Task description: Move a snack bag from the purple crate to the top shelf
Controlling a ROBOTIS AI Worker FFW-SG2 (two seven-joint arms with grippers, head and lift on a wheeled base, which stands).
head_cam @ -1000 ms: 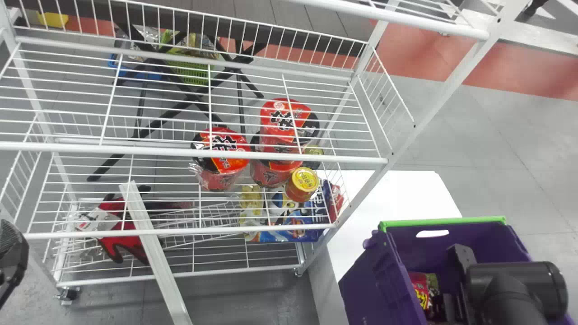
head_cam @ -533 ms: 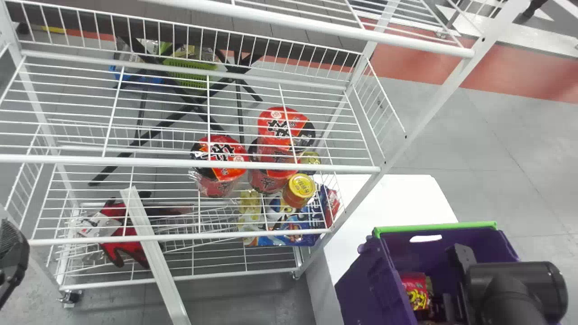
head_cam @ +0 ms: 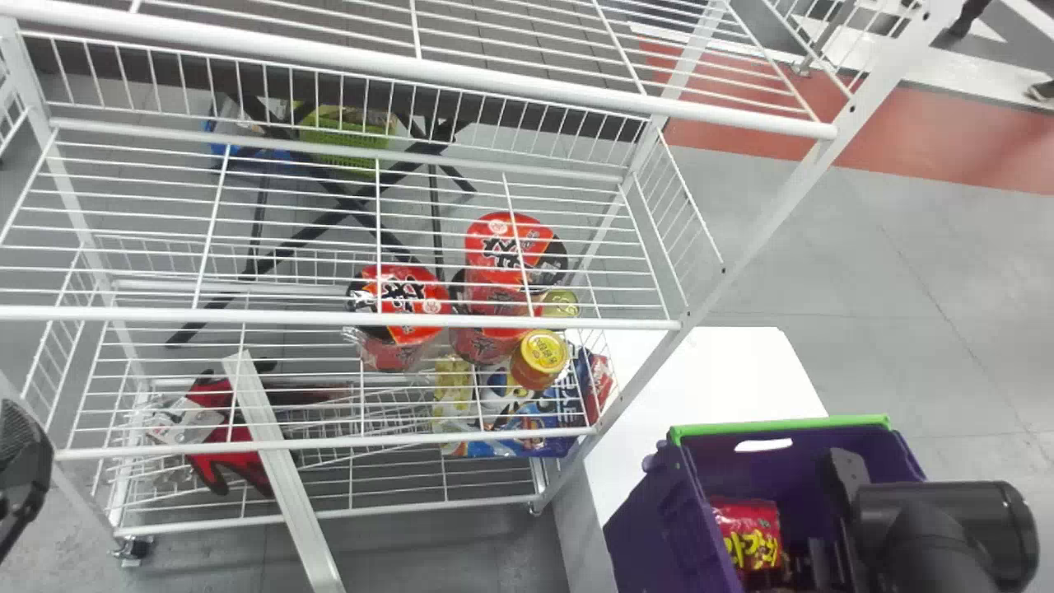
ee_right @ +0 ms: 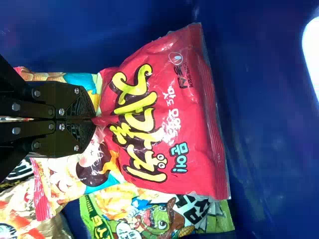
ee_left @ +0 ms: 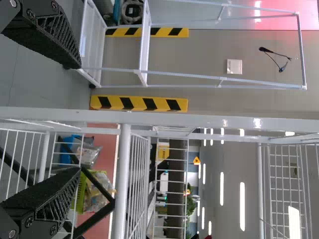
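Observation:
In the head view my right gripper (head_cam: 823,568) is down inside the purple crate (head_cam: 650,527), beside a red snack bag (head_cam: 751,535). The right wrist view has the right gripper (ee_right: 93,119) closed on the edge of that red snack bag (ee_right: 164,114), whose yellow lettering faces the camera. Other snack bags lie under and around it. My left gripper (head_cam: 20,478) is at the left edge of the head view; in the left wrist view the left gripper (ee_left: 75,117) stands wide open with nothing between its fingers. The top shelf (head_cam: 510,82) crosses the upper part of the head view.
Red noodle cups (head_cam: 403,305) and a yellow-lidded cup (head_cam: 539,360) are on a lower shelf. A red glove (head_cam: 222,428) and blue snack packaging (head_cam: 527,424) lie at lower left and right. A white table (head_cam: 716,371) stands between rack and crate.
The head view has shifted, so the rack's top shelf shows more and the rack and crate sit lower. More of the red bag shows beside my right gripper.

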